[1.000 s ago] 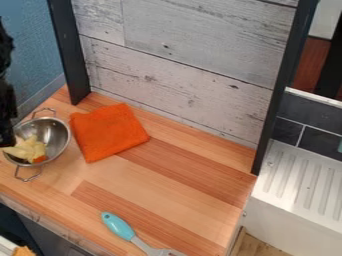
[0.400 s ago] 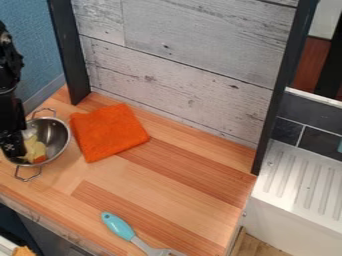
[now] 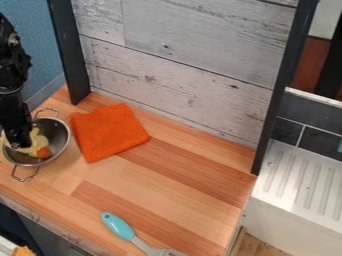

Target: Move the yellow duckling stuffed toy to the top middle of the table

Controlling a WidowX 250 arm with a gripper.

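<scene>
At the left side of the desk (image 3: 153,187), the black gripper (image 3: 20,143) is now dipping over the steel colander (image 3: 59,131) — and the yellow duckling stuffed toy (image 3: 39,144) is stirring! Moments ago the gripper is hugging the view's left edge; now it's sitting further right and hanging right over the bowl. The duckling is still lying inside the colander, but its orange part (image 3: 44,152) is showing higher and a touch further right than before, and the colander's lower handle (image 3: 25,173) is edging slightly left. So contact is looking likely, a push or the start of a grasp.

Are the jaws clenching the toy? I cannot tell; the duckling is lying right up against them, but their grip is staying hidden. The orange cloth (image 3: 109,132) is lying just beside the colander, holding its place, and the turquoise-handled utensil (image 3: 119,226) is resting unmoved near the front.

What this is meaning for the task: the pick is apparently getting under way, while the transfer is still waiting. If the hold is proving sound, the next move is calling for a straight lift — clearing the rim, then crossing above the cloth towards the top middle. Snagging the colander is looking like the main risk.
</scene>
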